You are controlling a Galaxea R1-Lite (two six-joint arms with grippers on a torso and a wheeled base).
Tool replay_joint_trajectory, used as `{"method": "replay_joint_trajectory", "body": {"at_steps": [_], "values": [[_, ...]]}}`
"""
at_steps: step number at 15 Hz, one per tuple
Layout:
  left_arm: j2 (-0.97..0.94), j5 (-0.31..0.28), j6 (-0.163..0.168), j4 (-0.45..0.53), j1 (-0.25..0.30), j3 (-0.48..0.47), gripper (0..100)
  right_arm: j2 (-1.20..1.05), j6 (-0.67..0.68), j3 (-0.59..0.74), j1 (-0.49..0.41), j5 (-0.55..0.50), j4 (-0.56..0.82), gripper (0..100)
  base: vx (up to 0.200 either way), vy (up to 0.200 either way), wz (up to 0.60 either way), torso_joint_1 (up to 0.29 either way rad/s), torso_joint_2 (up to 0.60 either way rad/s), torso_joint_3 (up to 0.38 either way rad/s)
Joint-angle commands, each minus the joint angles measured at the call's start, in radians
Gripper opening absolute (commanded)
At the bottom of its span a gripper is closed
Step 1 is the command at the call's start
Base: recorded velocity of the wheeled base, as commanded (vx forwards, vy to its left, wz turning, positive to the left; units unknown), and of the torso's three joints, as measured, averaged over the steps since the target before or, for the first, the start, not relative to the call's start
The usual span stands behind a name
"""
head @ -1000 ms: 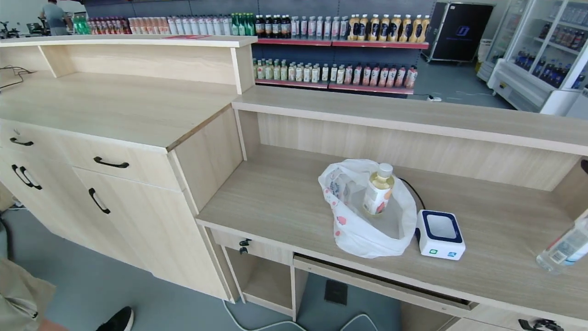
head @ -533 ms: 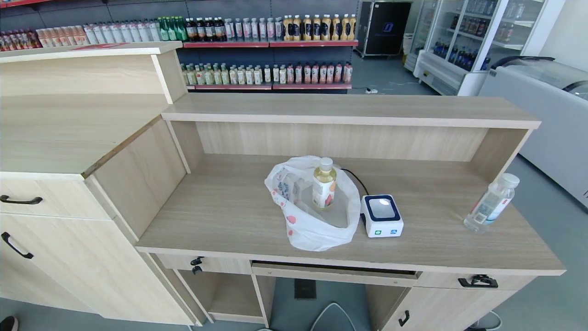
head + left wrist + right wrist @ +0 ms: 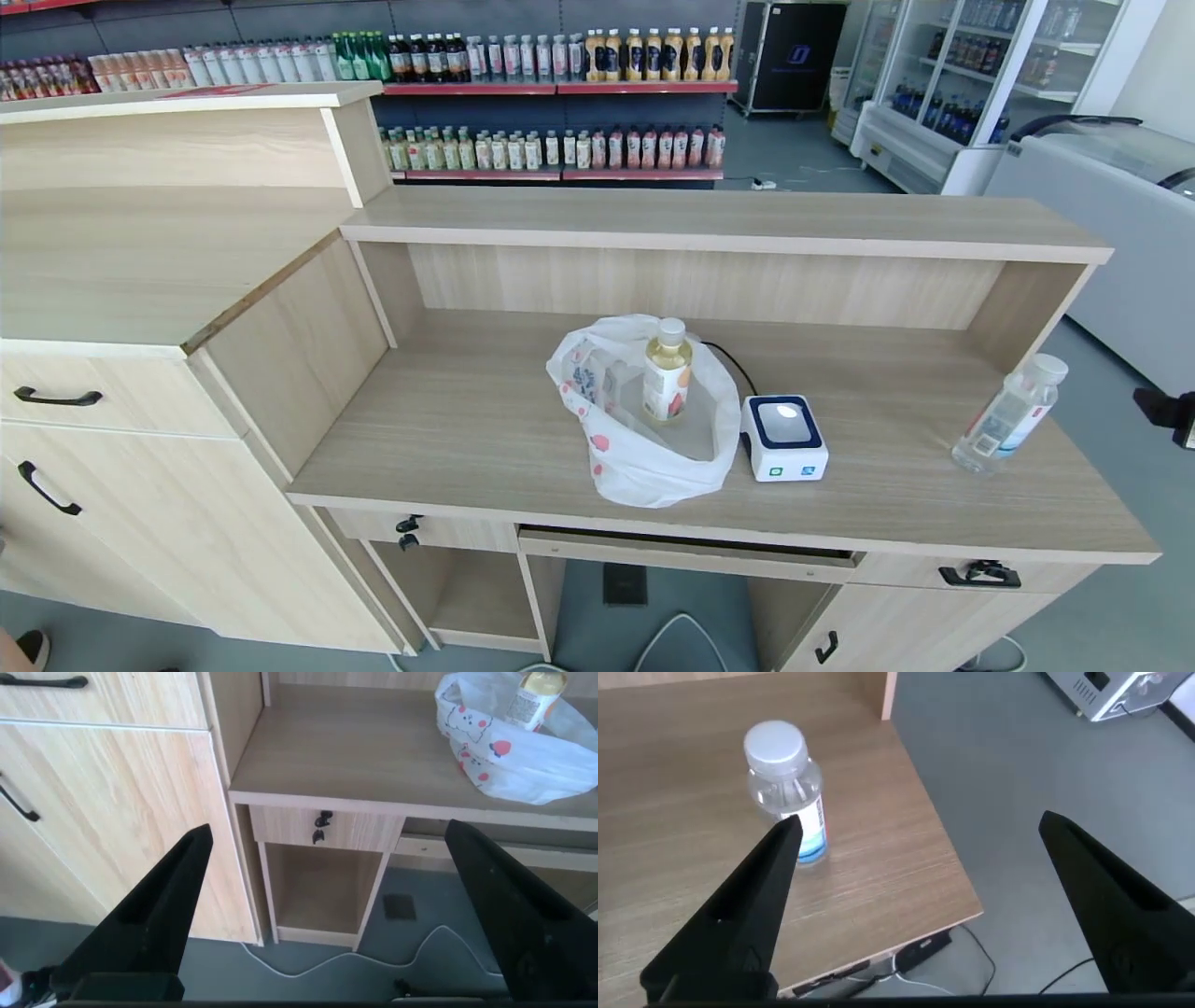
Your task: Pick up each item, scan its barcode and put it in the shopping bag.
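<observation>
on the counter (image 3: 467, 439): a white shopping bag (image 3: 644, 457) with red and blue prints stands open near the middle of the light wooden top, its mouth facing up.
tea bottle (image 3: 667, 381): upright inside the shopping bag; pale yellow drink, white cap; the cap and shoulders rise above the bag's rim.
scanner (image 3: 784, 437): a small white box with a dark blue frame round its window, just beside the bag on the robot's right; a black cable (image 3: 733, 364) runs from behind it toward the counter's back wall.
water bottle (image 3: 1008, 415): clear, with a white cap and a blue-printed label; it stands on its base near the counter's right end, well apart from the scanner and outside the bag.
left gripper (image 3: 327, 835): 2 dark fingers spread wide with nothing between them; held high in front of the counter's left front corner, facing the drawer (image 3: 280, 826) with its lock and the open cubby below.
right gripper (image 3: 920, 821): 2 dark fingers spread wide and empty, above the counter's right end; the water bottle is near 1 fingertip, not between the fingers.
behind the counter: shelves (image 3: 551, 84) lined with bottled drinks, and glass-door coolers (image 3: 943, 93) to the right.
</observation>
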Motion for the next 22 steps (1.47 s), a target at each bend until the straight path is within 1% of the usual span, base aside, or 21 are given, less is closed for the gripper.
{"method": "replay_joint_trajectory", "body": {"at_steps": [1, 2, 6, 8, 14, 18, 22], "values": [[0.0, 0.0, 0.0, 0.001, 0.001, 0.0, 100, 0.12, -0.018, 0.002, -0.014, -0.017, -0.049, 100, 0.0, 0.0, 0.0, 0.0, 0.0, 0.0], [0.0, 0.0, 0.0, 0.001, 0.001, 0.0, 100, 0.154, -0.069, 0.004, -0.017, -0.017, -0.098, 100, 0.0, 0.0, 0.0, 0.0, 0.0, 0.0], [0.0, 0.0, 0.0, 0.0, 0.001, 0.0, 100, 0.249, -0.103, -0.018, -0.003, 0.014, -0.204, 100, 0.0, 0.0, 0.0, 0.0, 0.0, 0.0], [0.0, 0.0, 0.0, 0.001, 0.001, 0.0, 100, 0.271, -0.109, -0.025, 0.004, 0.03, -0.218, 100, 0.0, 0.0, 0.0, 0.0, 0.0, 0.0], [0.0, 0.0, 0.0, 0.0, 0.001, 0.0, 100, 0.34, -0.109, -0.044, 0.047, 0.032, -0.283, 100, 0.0, 0.0, 0.0, 0.0, 0.0, 0.0], [0.0, -0.001, 0.0, 0.0, 0.001, 0.0, 100, 0.38, -0.138, -0.055, 0.053, 0.03, -0.337, 100, 0.0, 0.0, 0.0, 0.0, 0.0, 0.0], [0.0, 0.0, 0.0, 0.0, 0.001, 0.0, 100, 0.412, -0.139, -0.087, 0.055, 0.029, -0.349, 100, 0.0, 0.0, 0.0, 0.0, 0.0, 0.0]]}}
